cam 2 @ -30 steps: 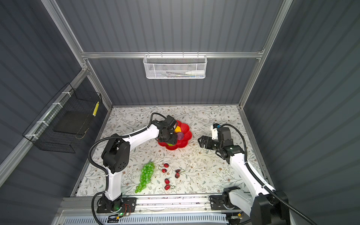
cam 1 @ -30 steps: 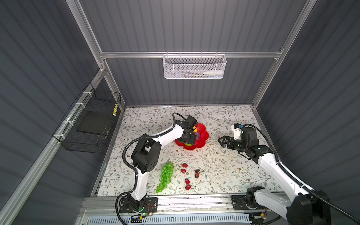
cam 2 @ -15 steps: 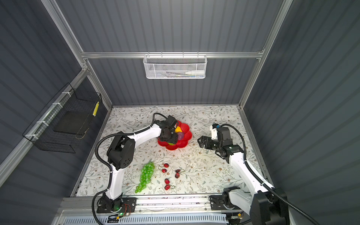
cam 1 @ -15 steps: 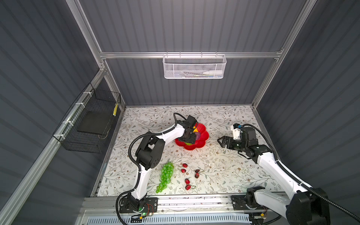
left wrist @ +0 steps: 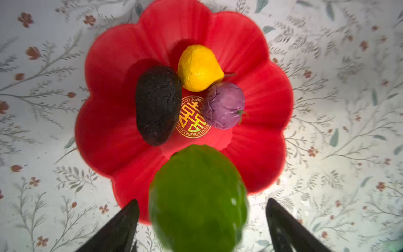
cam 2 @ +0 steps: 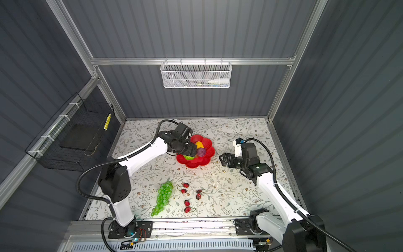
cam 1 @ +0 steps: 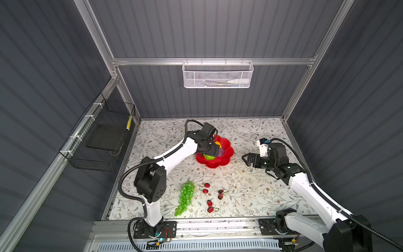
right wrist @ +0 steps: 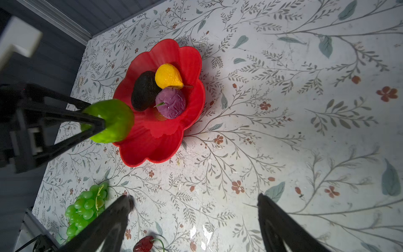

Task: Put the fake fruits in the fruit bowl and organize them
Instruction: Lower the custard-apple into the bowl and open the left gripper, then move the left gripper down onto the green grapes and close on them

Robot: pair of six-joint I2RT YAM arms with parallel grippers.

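Floral tabletop (cam 1: 250, 181). Left gripper (left wrist: 202, 201): jaws wide, a gap on each side of the bumpy green ball (right wrist: 115, 122), which lies between them over the fruit bowl (cam 1: 218, 163) rim. The ball is blurred, so its contact with the bowl is unclear. Avocado (left wrist: 158, 104), pear (left wrist: 199, 67) and purple fruit (left wrist: 223, 105) cluster at the centre. Right gripper (right wrist: 194, 197): wide, empty, beside the bowl. Grape bunch (cam 1: 185, 197) and cherries (cam 1: 207, 185) lie on the table.
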